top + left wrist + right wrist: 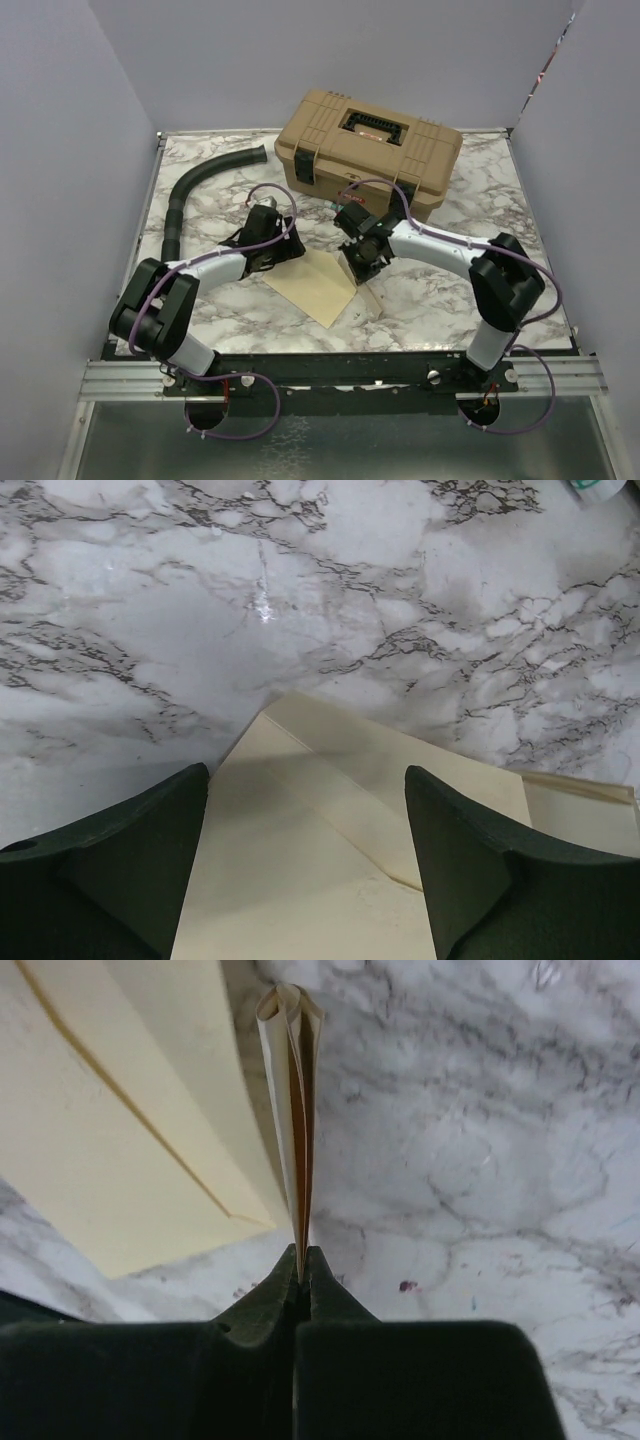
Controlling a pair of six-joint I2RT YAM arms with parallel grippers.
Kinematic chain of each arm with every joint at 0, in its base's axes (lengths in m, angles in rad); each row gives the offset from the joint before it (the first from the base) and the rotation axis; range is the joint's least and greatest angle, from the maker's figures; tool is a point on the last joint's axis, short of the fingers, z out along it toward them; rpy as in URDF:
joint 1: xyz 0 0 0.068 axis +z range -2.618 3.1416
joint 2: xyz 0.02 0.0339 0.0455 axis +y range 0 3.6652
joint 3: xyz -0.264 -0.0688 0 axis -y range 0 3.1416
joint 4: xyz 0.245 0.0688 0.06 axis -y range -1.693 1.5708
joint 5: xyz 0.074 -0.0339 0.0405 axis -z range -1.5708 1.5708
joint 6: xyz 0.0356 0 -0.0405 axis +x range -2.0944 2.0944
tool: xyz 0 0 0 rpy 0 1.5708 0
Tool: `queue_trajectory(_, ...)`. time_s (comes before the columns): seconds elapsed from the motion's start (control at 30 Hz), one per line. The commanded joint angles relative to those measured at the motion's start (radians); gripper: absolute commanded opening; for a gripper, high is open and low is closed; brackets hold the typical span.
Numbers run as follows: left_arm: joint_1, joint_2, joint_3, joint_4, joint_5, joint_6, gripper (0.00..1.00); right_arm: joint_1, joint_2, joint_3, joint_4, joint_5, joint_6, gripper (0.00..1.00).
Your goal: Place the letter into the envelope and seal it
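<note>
The pale yellow envelope point(312, 287) lies flat on the marble table between the two arms. In the left wrist view the envelope point(320, 860) lies under my left gripper point(305, 772), which is open and empty just above it, one finger on each side. My right gripper point(302, 1260) is shut on the letter point(295, 1110). The letter is a thin tan sheet seen edge-on, curled at its far end and held upright just right of the envelope point(120, 1140). In the top view the right gripper point(360, 263) sits at the envelope's right corner and the left gripper point(278, 252) at its left.
A tan toolbox point(368, 150) stands closed at the back centre, close behind both wrists. A black ribbed hose point(190, 200) curves along the back left. The marble tabletop point(450, 290) ends at a metal rail in front.
</note>
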Motion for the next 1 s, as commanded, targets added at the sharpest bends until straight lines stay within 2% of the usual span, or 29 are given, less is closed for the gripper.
queue_trajectory(0.0, 0.003, 0.023, 0.027, 0.016, 0.087, 0.010, 0.80, 0.006, -0.146, -0.084, 0.021, -0.119, 0.065, 0.00)
queue_trajectory(0.1, 0.003, 0.023, 0.039, 0.021, 0.108, 0.007, 0.81, 0.006, -0.211, -0.100, 0.028, -0.139, 0.077, 0.00)
queue_trajectory(0.17, 0.003, 0.015, 0.052, 0.014, 0.110, 0.004, 0.81, 0.006, -0.227, -0.086, -0.005, -0.075, 0.103, 0.00)
queue_trajectory(0.23, 0.002, -0.008, 0.069, -0.019, 0.067, -0.006, 0.81, 0.006, -0.237, -0.066, -0.030, 0.011, 0.121, 0.00)
queue_trajectory(0.3, 0.003, -0.035, 0.091, -0.120, -0.040, -0.034, 0.84, 0.006, -0.241, -0.048, -0.035, 0.081, 0.129, 0.00)
queue_trajectory(0.37, 0.003, -0.067, 0.105, -0.211, -0.143, -0.063, 0.86, 0.006, -0.247, -0.044, 0.012, 0.062, 0.094, 0.00)
queue_trajectory(0.5, 0.003, -0.129, 0.111, -0.419, -0.271, -0.155, 0.89, 0.006, -0.236, -0.018, 0.112, -0.098, 0.017, 0.00)
queue_trajectory(0.6, 0.003, -0.180, 0.069, -0.483, -0.231, -0.199, 0.89, 0.006, -0.223, 0.001, 0.154, -0.159, 0.030, 0.00)
queue_trajectory(0.73, 0.003, -0.241, -0.014, -0.484, -0.104, -0.254, 0.87, 0.006, -0.195, -0.011, 0.248, -0.210, 0.042, 0.00)
queue_trajectory(0.87, 0.003, -0.232, -0.054, -0.480, -0.018, -0.245, 0.74, 0.006, -0.126, 0.038, 0.214, -0.175, 0.059, 0.00)
queue_trajectory(0.97, 0.003, -0.196, -0.056, -0.473, 0.032, -0.225, 0.68, 0.006, -0.106, 0.035, 0.213, -0.152, 0.102, 0.00)
